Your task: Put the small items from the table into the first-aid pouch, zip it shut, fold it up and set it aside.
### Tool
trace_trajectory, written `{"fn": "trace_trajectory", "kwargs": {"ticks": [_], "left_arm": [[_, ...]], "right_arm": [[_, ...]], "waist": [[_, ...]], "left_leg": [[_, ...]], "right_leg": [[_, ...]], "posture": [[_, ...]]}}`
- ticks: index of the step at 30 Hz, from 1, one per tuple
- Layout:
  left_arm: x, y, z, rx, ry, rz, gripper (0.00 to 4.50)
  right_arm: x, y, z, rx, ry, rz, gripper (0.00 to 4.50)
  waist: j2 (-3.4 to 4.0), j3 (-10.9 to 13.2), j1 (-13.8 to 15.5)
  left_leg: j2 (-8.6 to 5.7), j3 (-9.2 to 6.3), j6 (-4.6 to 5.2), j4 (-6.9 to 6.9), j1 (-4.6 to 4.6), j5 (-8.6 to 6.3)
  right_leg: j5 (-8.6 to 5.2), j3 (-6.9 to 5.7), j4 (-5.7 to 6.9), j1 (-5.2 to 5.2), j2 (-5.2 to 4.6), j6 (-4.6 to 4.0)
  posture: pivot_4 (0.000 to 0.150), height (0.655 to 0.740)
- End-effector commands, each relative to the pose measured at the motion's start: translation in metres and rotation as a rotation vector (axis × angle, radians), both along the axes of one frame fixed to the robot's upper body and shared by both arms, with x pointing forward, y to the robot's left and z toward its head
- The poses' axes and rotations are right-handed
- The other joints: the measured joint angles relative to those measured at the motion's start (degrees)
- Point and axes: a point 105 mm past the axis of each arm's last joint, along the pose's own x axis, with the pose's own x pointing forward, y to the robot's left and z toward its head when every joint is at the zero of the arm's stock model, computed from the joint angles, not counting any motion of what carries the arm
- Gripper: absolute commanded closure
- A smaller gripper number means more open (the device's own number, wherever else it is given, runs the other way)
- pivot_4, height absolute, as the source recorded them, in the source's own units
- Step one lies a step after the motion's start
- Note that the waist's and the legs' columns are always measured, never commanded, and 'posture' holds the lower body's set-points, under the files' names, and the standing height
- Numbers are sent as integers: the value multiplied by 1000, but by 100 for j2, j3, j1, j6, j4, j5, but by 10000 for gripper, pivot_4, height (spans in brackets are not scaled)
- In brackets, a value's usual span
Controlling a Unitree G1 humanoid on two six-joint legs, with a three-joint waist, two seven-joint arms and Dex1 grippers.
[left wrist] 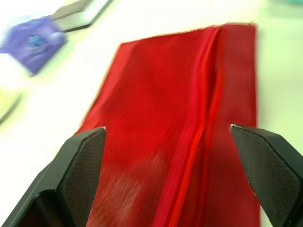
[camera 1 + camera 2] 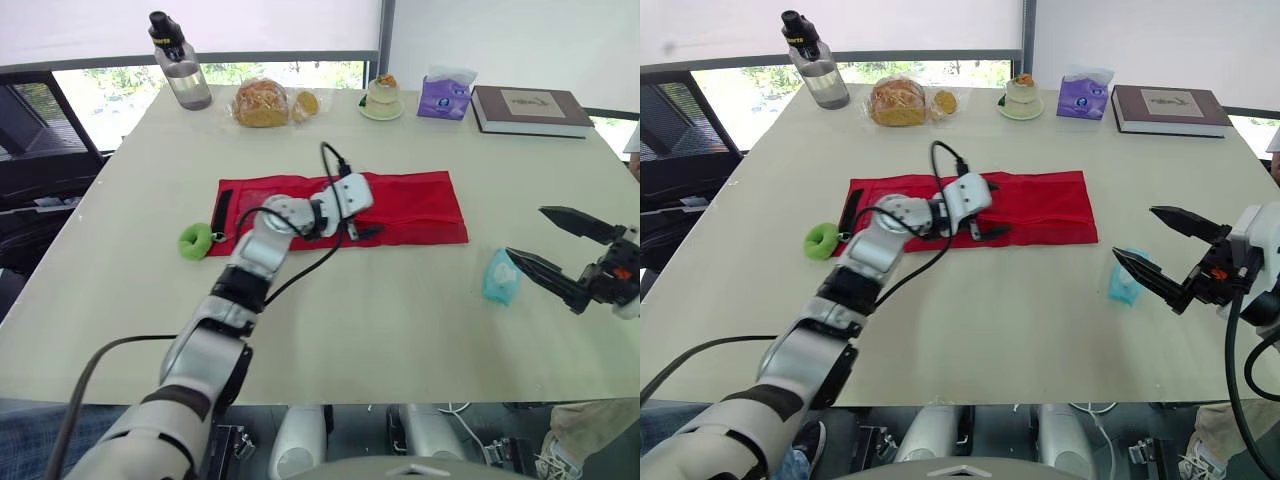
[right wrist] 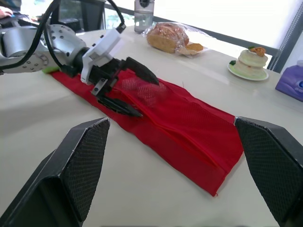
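A: Counting here: one flat red mesh pouch [image 2: 420, 205] in the middle of the surface [image 2: 400, 330], one small light-blue packet [image 2: 499, 277], one green ring [image 2: 194, 241].
B: Yep. Left pincer [image 3: 149, 98] open over the pouch, right pincer [image 2: 525, 232] open beside the packet.

Pale tabletop [image 2: 380, 320]. Red pouch [image 2: 410, 205] lies flat and unfolded across the middle, long side running left-right, black strap at its left end. Green ring [image 2: 195, 241] sits just beside that left end. Teal packet [image 2: 499, 277] is off the pouch's near right corner, not touching it. Along the far edge, left to right: bottle [image 2: 182, 70] upright, bagged bread [image 2: 261, 103], dessert [image 2: 382, 98] on a small plate, purple tissue pack [image 2: 445, 97], book [image 2: 530, 110] lying flat.
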Motion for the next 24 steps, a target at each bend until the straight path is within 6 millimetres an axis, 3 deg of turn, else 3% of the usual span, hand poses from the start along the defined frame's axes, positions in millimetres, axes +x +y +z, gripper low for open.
{"fn": "trace_trajectory", "kwargs": {"ticks": [1, 5, 12, 13, 15, 16, 17, 19, 21, 22, 24], "left_arm": [[10, -19, 5, 0, 10, -17, 689], [14, -41, 3, -13, 49, -26, 689], [23, -43, 0, 33, 31, 24, 689], [25, -43, 1, 33, 24, 33, 4331], [26, -43, 2, 30, 15, 45, 6688], [26, -44, 1, 25, 19, 46, 12426], [27, -44, 1, 23, 21, 52, 15011], [26, -45, -2, 20, 28, 56, 25418], [26, -47, -4, 13, 38, 60, 32760], [25, -47, -5, 11, 41, 62, 39369], [25, -48, -6, 6, 45, 65, 43655]], "right_arm": [[-3, 2, 5, -37, -34, -23, 0], [-3, 1, 5, -38, -44, -50, 0], [-5, 0, 8, -43, -63, -86, 0], [-6, -1, 8, -43, -65, -92, 0], [-6, -2, 7, -44, -67, -98, 0], [-7, -2, 7, -45, -67, -100, 0], [-7, -1, 7, -45, -68, -101, 0], [-7, -2, 7, -46, -70, -103, 0], [-7, -3, 8, -48, -71, -105, 0], [-7, -3, 8, -49, -71, -106, 0], [-6, -4, 7, -53, -70, -108, 0]], "waist": [[-2, 1, -7], [-3, 2, -17], [-4, 3, -16], [-4, 3, -13], [-4, 3, -10], [-4, 3, -7], [-4, 3, -6], [-4, 3, -6], [-4, 3, -7], [-4, 3, -7], [-4, 3, -12]], "left_leg": [[-1, -2, 0, 0, -1, 0], [-4, -6, 0, -3, -2, 0], [-9, -16, 0, -4, -5, 0], [-9, -17, 0, -4, -5, 0], [-10, -17, 0, -4, -5, 0], [-10, -17, 0, -4, -6, 0], [-12, -17, 0, -4, -6, 0], [-13, -17, 0, -4, -7, 0], [-14, -17, 0, -3, -6, 0], [-14, -17, 0, -3, -6, 0], [-14, -18, 0, -3, -5, 0]], "right_leg": [[0, 0, 0, 0, 1, 0], [-1, 1, -1, -1, 1, 0], [-1, 0, 0, -1, 1, 1], [-1, -1, -1, -1, 1, 1], [-1, -1, -1, 0, 0, 1], [-1, -1, -1, 0, 0, 0], [0, -1, -1, 0, -1, 0], [0, -1, -1, 0, -2, 0], [0, -1, -1, 0, -3, -1], [0, -1, 0, 0, -3, -1], [0, -1, 1, 0, -3, -1]], "posture": [[1500, 7400], [1500, 7400], [1500, 7400], [1500, 7400], [1500, 7400], [1500, 7400], [1500, 7400], [1500, 7400], [1500, 7400], [1500, 7400], [1500, 7400]]}}
